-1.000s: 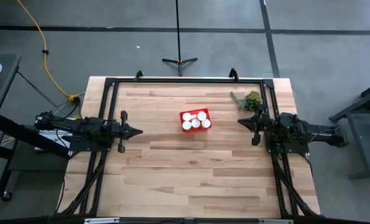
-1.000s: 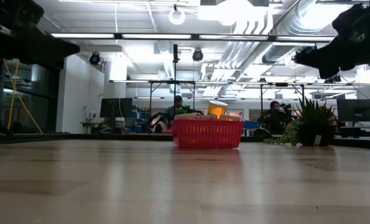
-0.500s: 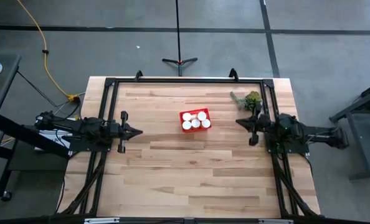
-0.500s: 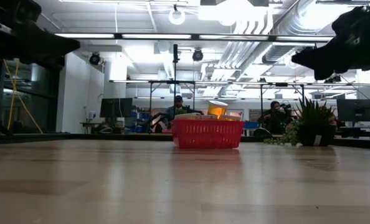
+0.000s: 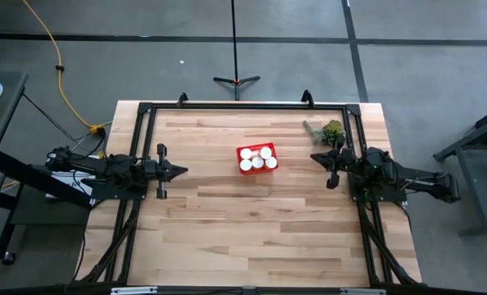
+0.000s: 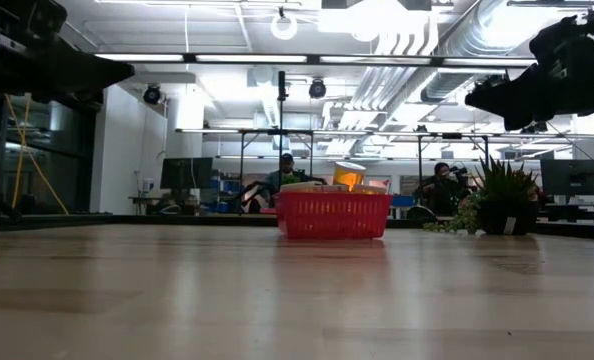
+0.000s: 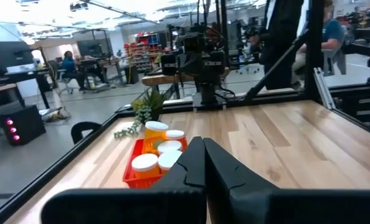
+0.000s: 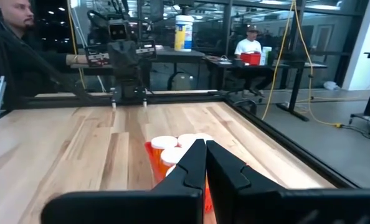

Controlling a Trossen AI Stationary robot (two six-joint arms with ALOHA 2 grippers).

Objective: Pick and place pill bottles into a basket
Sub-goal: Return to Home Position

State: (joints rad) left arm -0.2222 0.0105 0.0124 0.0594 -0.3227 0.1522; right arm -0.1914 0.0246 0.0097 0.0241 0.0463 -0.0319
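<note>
Slotted red basket (image 6: 333, 218) (plastic) holds round-capped pill bottles (image 5: 266, 152).

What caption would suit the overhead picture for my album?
Small red plastic basket holding white-capped pill bottles mid-table, left gripper and right gripper shut at either side.

Two matte black arms (image 5: 104, 168) — long, blocky jointed links. The left claw (image 5: 181, 171) and right claw (image 5: 314, 158) — dark tapered fingers (image 7: 225, 180), short black crossbar (image 5: 161, 174) behind each.
</note>
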